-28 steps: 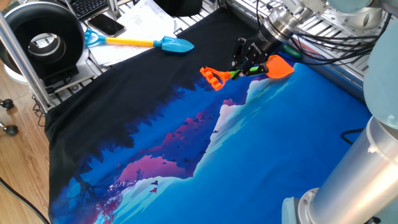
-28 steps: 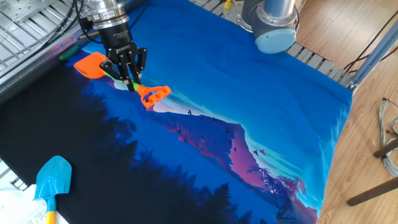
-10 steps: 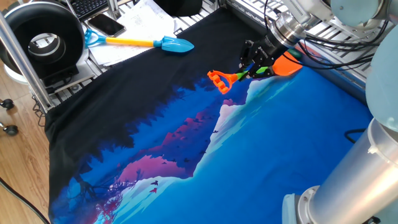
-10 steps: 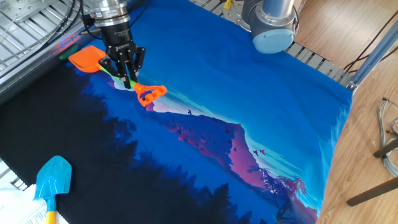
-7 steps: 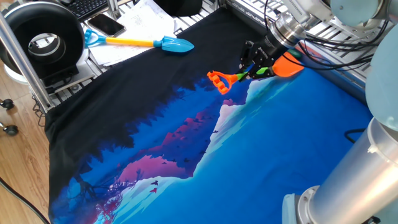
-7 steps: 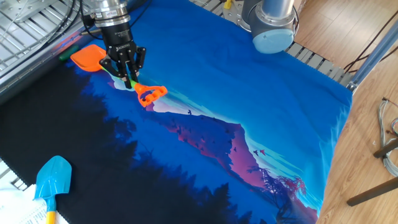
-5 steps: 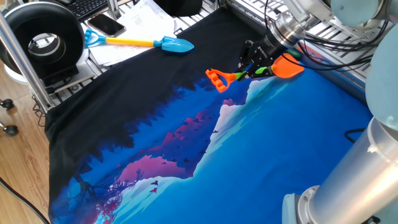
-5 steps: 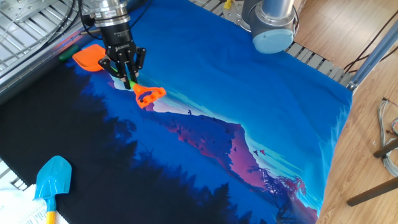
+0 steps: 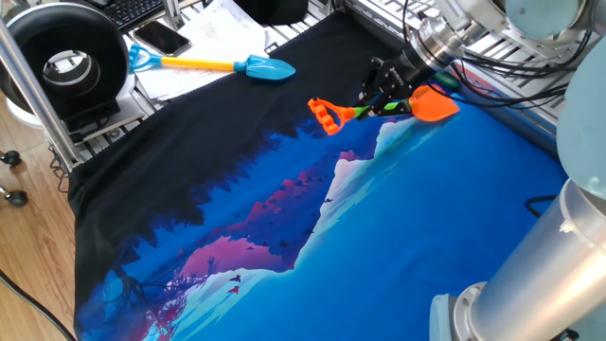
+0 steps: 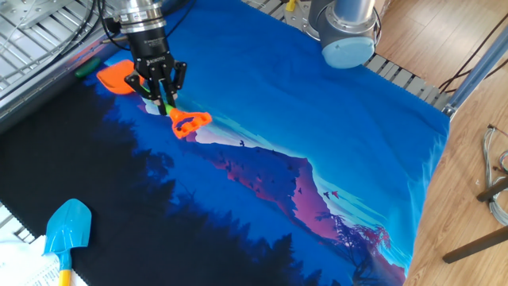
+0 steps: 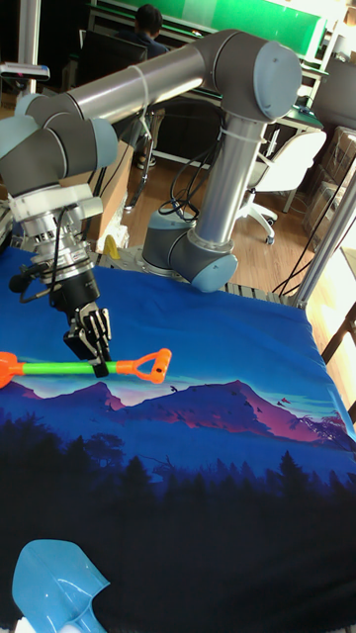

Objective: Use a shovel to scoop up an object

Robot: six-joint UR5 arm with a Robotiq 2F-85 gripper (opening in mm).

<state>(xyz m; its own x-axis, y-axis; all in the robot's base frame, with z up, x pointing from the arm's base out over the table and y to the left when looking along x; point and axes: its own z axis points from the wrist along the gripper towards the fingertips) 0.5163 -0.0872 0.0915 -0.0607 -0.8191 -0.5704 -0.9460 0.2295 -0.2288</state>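
My gripper (image 9: 381,107) (image 10: 167,107) (image 11: 99,368) is shut on the lime-green shaft (image 11: 59,368) of the shovel (image 9: 365,111), which lies roughly level and low over the blue cloth. Its orange blade (image 9: 434,104) (image 10: 117,77) points at the cloth's far edge, and its orange D-handle (image 9: 327,116) (image 10: 189,123) (image 11: 148,366) points toward the middle. The object, a small green lump (image 10: 85,70) (image 9: 445,83), lies just beyond the blade's tip near the cloth's edge. In the tall fixed view the object is out of frame.
A blue-bladed shovel with a yellow shaft (image 9: 237,66) (image 10: 67,230) (image 11: 54,588) lies at the black side of the cloth. A phone (image 9: 161,38) and a black round device (image 9: 66,62) sit past that edge. The arm's base (image 10: 349,36) stands at the cloth's side.
The shovel moved with the gripper: the blade first went toward the green lump, then came back a little toward the handle side. The grip on the shaft is unchanged.
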